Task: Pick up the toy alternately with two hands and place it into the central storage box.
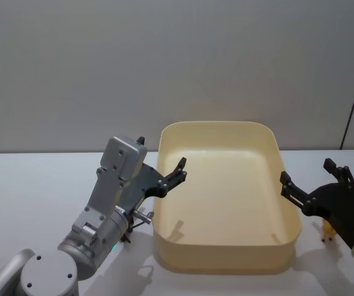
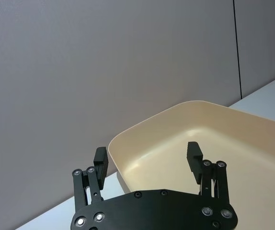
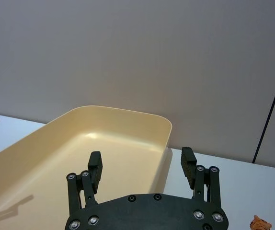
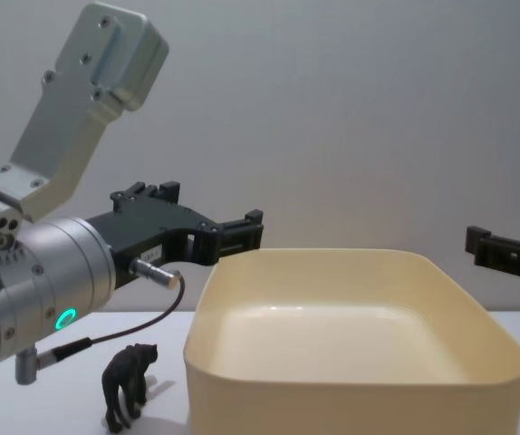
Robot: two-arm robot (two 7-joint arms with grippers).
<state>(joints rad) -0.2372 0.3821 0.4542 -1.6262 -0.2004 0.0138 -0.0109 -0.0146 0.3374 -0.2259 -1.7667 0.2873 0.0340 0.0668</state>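
The left hand (image 2: 147, 152), fingers apart and empty, is hovering at the storage box's (image 1: 220, 256) left rim, and the right hand (image 3: 141, 157), equally spread, at its right. The box is sitting empty, while a black toy animal (image 4: 129, 385) to its left and a tiger toy (image 3: 261, 223) to its right are awaiting pickup.

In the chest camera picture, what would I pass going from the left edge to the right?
The silver left arm → dark toy animal → cream storage box → right hand.

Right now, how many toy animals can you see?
2. A dark toy animal stands on the table left of the storage box. An orange tiger stands right of it. More may be hidden.
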